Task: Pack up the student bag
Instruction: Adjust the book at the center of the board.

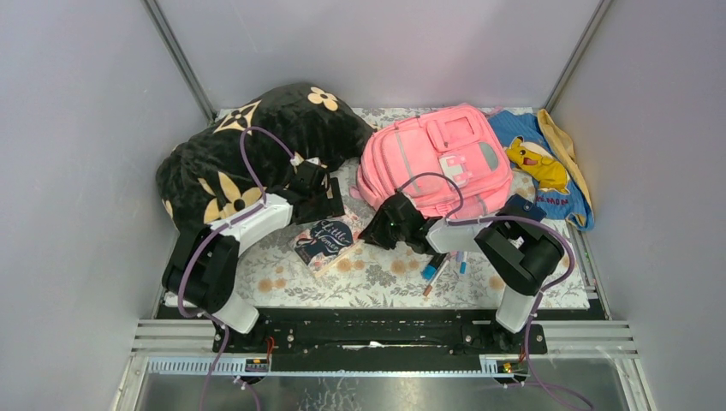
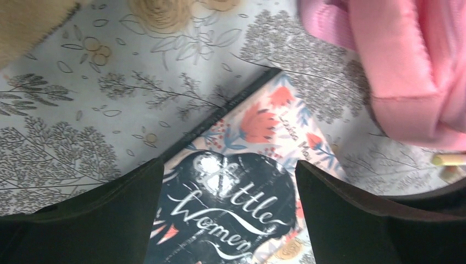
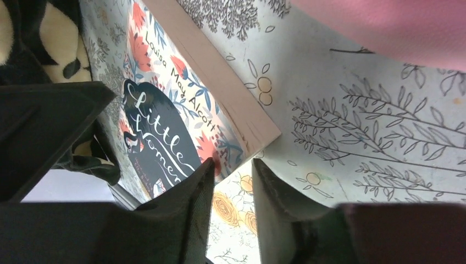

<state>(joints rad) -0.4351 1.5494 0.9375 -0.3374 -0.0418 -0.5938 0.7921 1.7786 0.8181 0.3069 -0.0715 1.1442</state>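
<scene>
Your left gripper (image 2: 228,165) hangs with its jaws wide apart over the book (image 2: 236,203), gripping nothing. Its wrist view looks straight down on the cover, where white script on a dark panel reads "Little Women", the first letters lost in glare. Your right gripper (image 3: 233,165) is narrow, with only a slim gap between its fingers. The floral table cover (image 3: 351,110) and a bit of the book show through that gap, and one fingertip sits at the book's corner. From that side you can read the author's name, "Louisa May Alcott", along the cover's edge.

The student bag (image 1: 437,158) lies front up at the back of the table, between the black pillow (image 1: 248,145) with tan flowers and the blue cloth (image 1: 535,163). The cloth's red lettering under the yellow cartoon figure is too small to read. A few pens (image 1: 441,270) lie just below the right arm.
</scene>
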